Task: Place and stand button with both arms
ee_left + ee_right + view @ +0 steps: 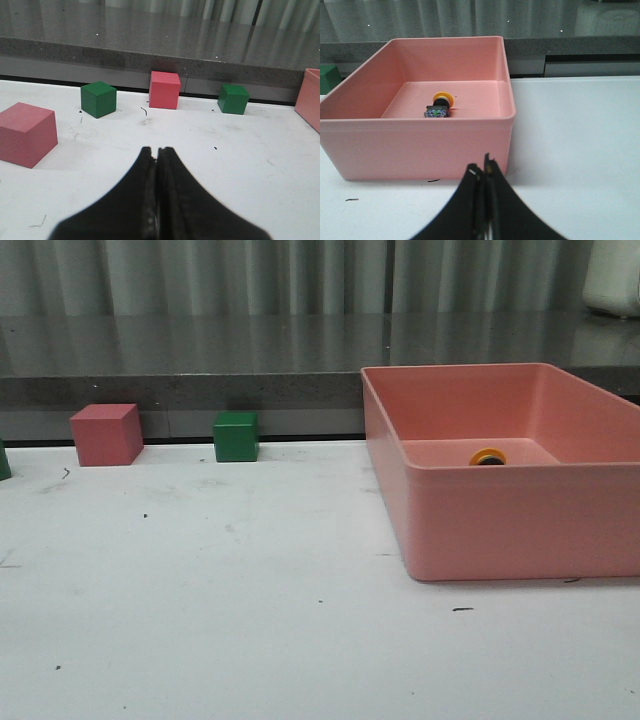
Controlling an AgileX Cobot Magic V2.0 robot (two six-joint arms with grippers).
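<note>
The button (439, 105) lies on its side on the floor of the pink bin (420, 145), its yellow cap pointing toward the bin's far wall. In the front view its yellow cap (488, 456) and part of its black body show over the pink bin's (500, 530) near wall. My right gripper (481, 169) is shut and empty, well above the table, short of the bin's near wall. My left gripper (157, 151) is shut and empty over the bare white table, short of the cubes. Neither arm shows in the front view.
A pink cube (106, 434) and a green cube (236, 436) stand at the table's back edge by the grey ledge. The left wrist view shows a pink cube (26, 133), a green cube (98, 99), a pink cube (164, 89), and a green cube (233, 99).
</note>
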